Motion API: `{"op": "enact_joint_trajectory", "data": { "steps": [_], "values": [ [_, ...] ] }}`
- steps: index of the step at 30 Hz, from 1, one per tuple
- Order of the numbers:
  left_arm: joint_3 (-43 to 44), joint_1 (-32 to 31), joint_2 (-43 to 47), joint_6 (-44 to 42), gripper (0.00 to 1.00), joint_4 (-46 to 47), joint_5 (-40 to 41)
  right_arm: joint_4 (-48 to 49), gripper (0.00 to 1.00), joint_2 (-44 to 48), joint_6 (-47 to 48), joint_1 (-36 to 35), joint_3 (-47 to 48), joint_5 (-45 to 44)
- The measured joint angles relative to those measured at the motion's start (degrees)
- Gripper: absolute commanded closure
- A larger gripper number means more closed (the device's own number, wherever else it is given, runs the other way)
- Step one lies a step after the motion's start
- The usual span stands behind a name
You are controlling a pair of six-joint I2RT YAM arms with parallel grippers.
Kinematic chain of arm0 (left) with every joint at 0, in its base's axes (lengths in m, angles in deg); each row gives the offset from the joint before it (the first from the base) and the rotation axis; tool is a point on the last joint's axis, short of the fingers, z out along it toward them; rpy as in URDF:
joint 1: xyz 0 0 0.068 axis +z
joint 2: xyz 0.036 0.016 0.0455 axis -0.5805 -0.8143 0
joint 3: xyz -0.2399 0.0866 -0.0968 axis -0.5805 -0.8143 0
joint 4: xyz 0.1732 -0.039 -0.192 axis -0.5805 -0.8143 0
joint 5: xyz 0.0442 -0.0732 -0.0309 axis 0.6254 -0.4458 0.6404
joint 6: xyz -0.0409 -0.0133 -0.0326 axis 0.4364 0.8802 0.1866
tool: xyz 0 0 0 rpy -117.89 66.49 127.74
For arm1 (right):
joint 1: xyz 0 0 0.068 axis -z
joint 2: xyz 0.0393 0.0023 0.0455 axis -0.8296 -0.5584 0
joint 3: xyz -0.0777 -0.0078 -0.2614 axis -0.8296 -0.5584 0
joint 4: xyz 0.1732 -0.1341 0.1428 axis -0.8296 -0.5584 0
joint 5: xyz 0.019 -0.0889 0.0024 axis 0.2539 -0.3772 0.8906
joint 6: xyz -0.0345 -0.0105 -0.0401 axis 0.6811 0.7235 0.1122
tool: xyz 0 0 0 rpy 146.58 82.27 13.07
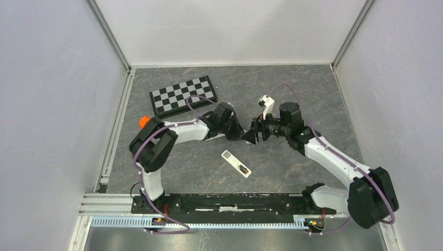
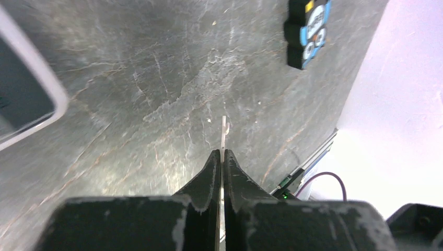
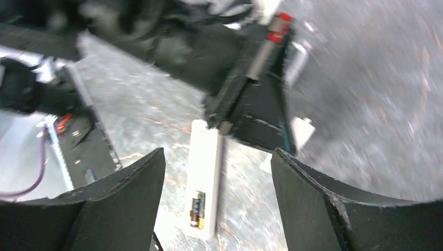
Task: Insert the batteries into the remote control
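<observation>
- Remote control (image 1: 236,163): lay on the table (image 1: 313,94), on the bases' side of both your tools. Long axis ran far-left to near-right, with one battery (image 3: 197,209) seated at the near end.
- Left tool (image 2: 223,154): clenched on a thin white strip (image 2: 223,130), and marginally the nearer.
- Right tool (image 3: 217,154): spread wide and grasping nothing, with the remote below it.

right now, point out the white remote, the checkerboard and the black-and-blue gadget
white remote (image 1: 235,162), top external view, middle of its body
checkerboard (image 1: 184,95), top external view, centre of the board
black-and-blue gadget (image 2: 309,31), left wrist view, middle of its face
</observation>
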State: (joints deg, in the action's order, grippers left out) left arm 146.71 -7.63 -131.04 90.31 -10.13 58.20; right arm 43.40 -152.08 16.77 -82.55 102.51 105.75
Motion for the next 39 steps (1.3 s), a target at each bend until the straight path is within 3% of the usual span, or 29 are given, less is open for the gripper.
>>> {"op": "enact_joint_trajectory", "data": {
  "steps": [9,16,26,39],
  "values": [
    [0.0,4.6,14.1,-4.3,0.98,-11.0,1.7,18.8,0.22,7.5,3.1,-4.0,-3.5,25.6],
    [0.0,4.9,19.6,-4.5,0.98,-16.2,-0.3,13.8,0.25,11.2,16.1,-11.6,-2.2,32.6],
    [-3.9,4.9,29.4,-3.1,0.98,-20.7,-3.3,8.1,0.28,16.5,28.7,-15.5,-2.2,23.3],
    [-5.1,4.9,31.8,0.3,0.98,-21.2,-6.5,13.7,0.42,19.8,35.2,-23.4,-9.3,-2.8]
  ]
}}
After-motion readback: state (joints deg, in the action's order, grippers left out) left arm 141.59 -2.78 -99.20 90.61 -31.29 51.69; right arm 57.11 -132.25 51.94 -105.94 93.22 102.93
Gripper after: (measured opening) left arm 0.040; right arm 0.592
